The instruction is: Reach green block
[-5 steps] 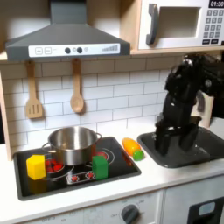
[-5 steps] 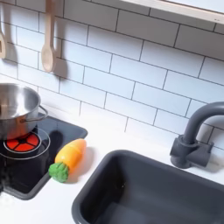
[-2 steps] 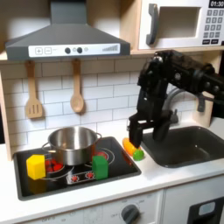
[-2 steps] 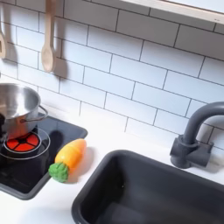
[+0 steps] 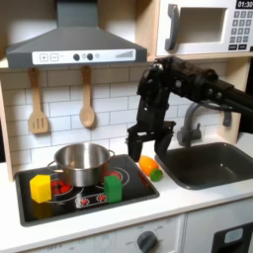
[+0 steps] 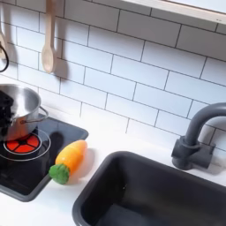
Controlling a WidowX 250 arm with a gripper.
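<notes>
The green block (image 5: 114,186) stands on the black stove top (image 5: 138,188), in front of the steel pot (image 5: 82,161) in the first exterior view. My gripper (image 5: 146,148) hangs open in front of the orange toy with a green tip (image 5: 150,167), right of the pot. It is above and to the right of the green block and apart from it, with nothing between its fingers. The second exterior view has the orange toy (image 6: 69,160) lying beside the stove (image 6: 26,172) and part of the pot (image 6: 19,99) at the left.
A yellow block (image 5: 40,188) sits on the stove's left side. The dark sink (image 5: 212,163) and faucet (image 6: 196,139) lie to the right. Two wooden utensils (image 5: 87,111) hang on the tiled wall under the range hood (image 5: 74,44).
The arm has swung left from in front of the sink to in front of the orange toy, nearer the green block. A dark shape now shows at the second exterior view's left edge by the pot.
</notes>
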